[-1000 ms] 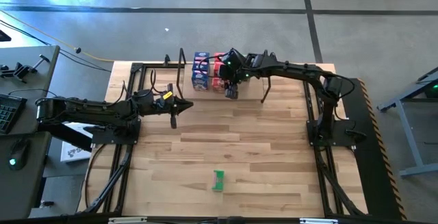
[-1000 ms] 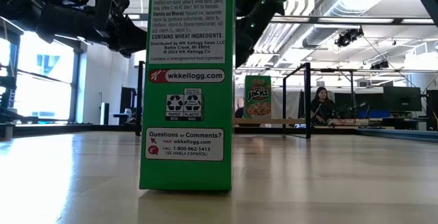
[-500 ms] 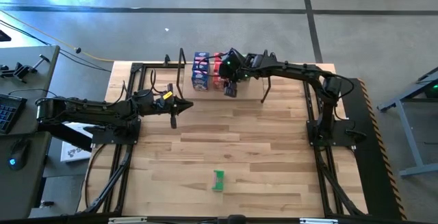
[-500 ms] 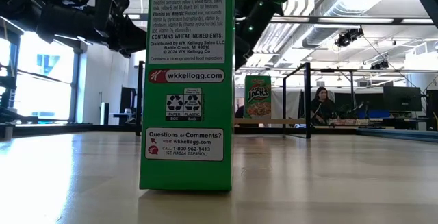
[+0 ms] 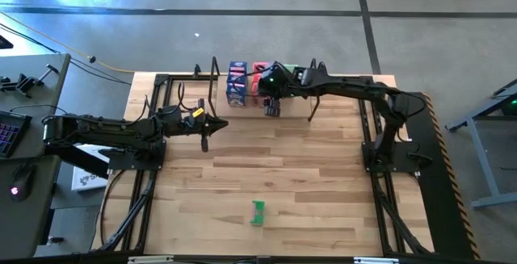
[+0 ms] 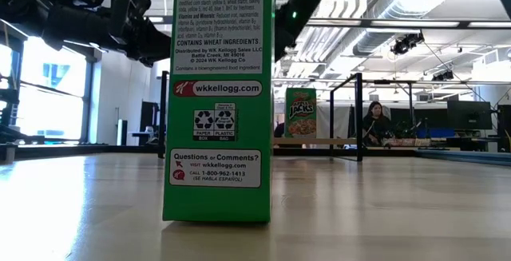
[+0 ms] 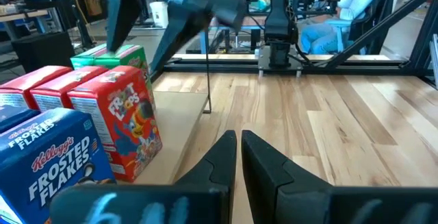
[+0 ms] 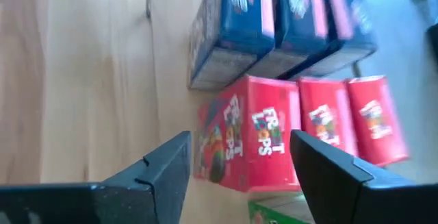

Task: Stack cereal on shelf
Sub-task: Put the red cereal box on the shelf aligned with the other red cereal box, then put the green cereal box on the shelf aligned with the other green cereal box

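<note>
Reaching over the shelf (image 5: 242, 101), right claw (image 5: 272, 94) (part open, empty) hovers above red cereal (image 8: 250, 142).

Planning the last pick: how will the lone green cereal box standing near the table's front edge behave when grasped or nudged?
The green cereal box stands upright on a narrow base, so a high sideways push would probably tip it. It looks like thin cardboard, likely light and somewhat crushable under a hard squeeze. Its flat printed sides should give the fingers fair grip.
</note>
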`<state>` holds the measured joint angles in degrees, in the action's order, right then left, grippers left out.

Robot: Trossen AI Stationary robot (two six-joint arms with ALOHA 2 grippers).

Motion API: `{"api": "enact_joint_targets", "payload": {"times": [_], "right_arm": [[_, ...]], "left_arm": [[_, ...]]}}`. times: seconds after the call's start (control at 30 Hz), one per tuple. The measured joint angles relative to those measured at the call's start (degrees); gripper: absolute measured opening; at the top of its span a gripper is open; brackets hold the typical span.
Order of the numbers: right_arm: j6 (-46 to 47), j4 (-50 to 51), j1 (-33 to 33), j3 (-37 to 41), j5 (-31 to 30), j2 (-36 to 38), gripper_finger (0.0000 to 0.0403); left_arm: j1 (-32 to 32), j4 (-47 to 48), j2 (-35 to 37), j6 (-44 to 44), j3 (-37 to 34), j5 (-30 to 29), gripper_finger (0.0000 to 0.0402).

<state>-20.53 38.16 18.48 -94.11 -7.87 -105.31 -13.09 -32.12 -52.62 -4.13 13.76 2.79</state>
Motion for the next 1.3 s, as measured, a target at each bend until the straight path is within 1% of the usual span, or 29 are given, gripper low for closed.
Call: {"api": "enact_joint_targets", "payload": {"times": [0.17, 0.3, 0.37, 0.47, 0.57, 0.7, 0.77, 0.8, 0.83, 0.9, 1.0, 1.1, 1.2, 1.3], "right_arm": [[0.7, 2.1, -3.4, 0.0, -5.0, 5.3, 0.0227], [5.3, 7.5, -6.3, 0.0, -5.6, 9.9, 0.0213], [8.5, 10.6, -8.2, -0.1, -5.5, 11.7, 0.0195], [13.9, 15.1, -11.8, 0.2, -4.8, 13.4, 0.0157], [19.4, 16.1, -15.9, 2.3, -1.5, 14.0, 0.011], [26.4, 10.0, -22.2, 10.4, 2.5, 13.9, 0.0046], [30.5, 3.0, -25.5, 16.2, 4.2, 13.9, 0.0017], [32.6, -0.8, -27.0, 19.0, 5.2, 13.8, 0.0009], [34.8, -4.8, -28.6, 21.7, 6.3, 13.8, 0.0005], [39.8, -14.1, -31.7, 25.8, 8.1, 13.8, 0.0009], [47.4, -23.4, -36.6, 29.6, 7.7, 13.8, 0.0012], [52.6, -28.3, -41.8, 30.2, 3.6, 13.5, 0.0005], [56.0, -31.1, -46.5, 30.1, -0.8, 11.7, 0.0001], [59.1, -34.0, -49.6, 30.1, -1.8, 9.5, 0.0002]], "left_arm": [[0.0, 0.2, 0.0, 0.0, 0.0, 0.1, 0.0015], [0.0, 0.5, 0.0, 0.0, 0.0, 0.1, 0.0014], [0.0, 0.7, 0.0, 0.0, 0.0, 0.1, 0.0011], [0.0, 0.7, 0.0, -0.1, 0.0, 0.1, 0.0007], [0.0, 0.7, 0.0, -0.1, 0.0, 0.1, 0.0002], [0.0, 0.7, 0.0, -0.2, 0.0, 0.1, 0.0001], [0.0, 0.7, 0.0, -0.6, 0.0, 1.1, 0.0001], [0.0, 0.7, 0.0, -0.6, 0.0, 1.6, 0.0001], [0.0, 0.7, 0.0, -0.6, 0.0, 2.0, 0.0001], [0.0, 0.7, 0.0, -0.6, 0.0, 2.2, 0.0001], [0.0, 0.9, 0.0, -0.6, 0.0, 2.2, 0.0001], [0.0, 0.9, 0.0, -0.6, 0.0, 2.2, 0.0001], [0.0, 0.9, 0.0, -0.6, 0.0, 2.2, 0.0], [0.0, 0.9, 0.0, -0.6, 0.0, 2.2, 0.0001]]}}
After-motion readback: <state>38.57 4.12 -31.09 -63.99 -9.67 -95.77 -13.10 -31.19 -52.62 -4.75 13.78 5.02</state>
